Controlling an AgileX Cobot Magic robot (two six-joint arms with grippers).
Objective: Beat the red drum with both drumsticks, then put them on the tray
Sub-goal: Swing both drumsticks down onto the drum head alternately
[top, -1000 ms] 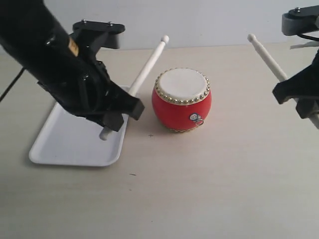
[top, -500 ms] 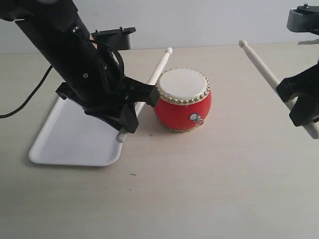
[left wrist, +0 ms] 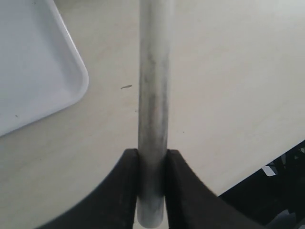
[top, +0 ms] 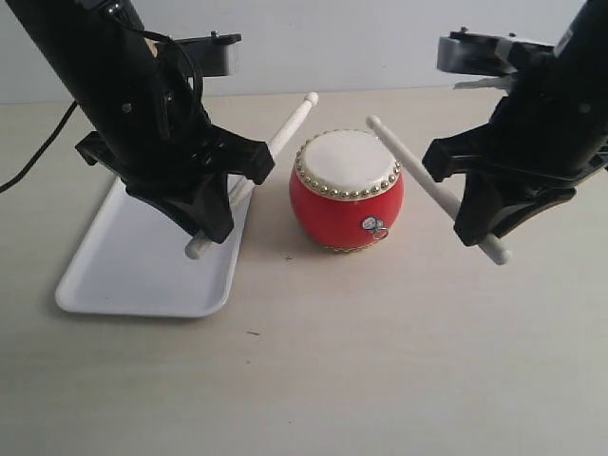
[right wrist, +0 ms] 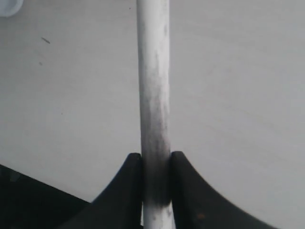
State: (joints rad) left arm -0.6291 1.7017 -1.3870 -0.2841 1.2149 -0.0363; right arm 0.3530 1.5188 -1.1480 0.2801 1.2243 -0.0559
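Observation:
The red drum (top: 347,190) stands mid-table, cream skin up, ringed with gold studs. My left gripper (top: 226,195) is shut on one drumstick (top: 285,133), whose tip points up and away just left of the drum; its butt end hangs over the tray. In the left wrist view the same drumstick (left wrist: 153,95) runs out from my shut left gripper (left wrist: 152,164). My right gripper (top: 465,214) is shut on the other drumstick (top: 408,161), tip beside the drum's right rim. The right wrist view shows this drumstick (right wrist: 153,86) clamped in my right gripper (right wrist: 156,167).
The white tray (top: 123,275) lies left of the drum, under my left arm; its corner (left wrist: 43,81) shows in the left wrist view. A black cable (top: 38,152) trails at the far left. The table's front edge (left wrist: 267,167) shows in the left wrist view.
My right arm has swung in from the right edge, bringing its drumstick's tip down to the drum's right rim. My left arm has shifted slightly left and up, stick still gripped.

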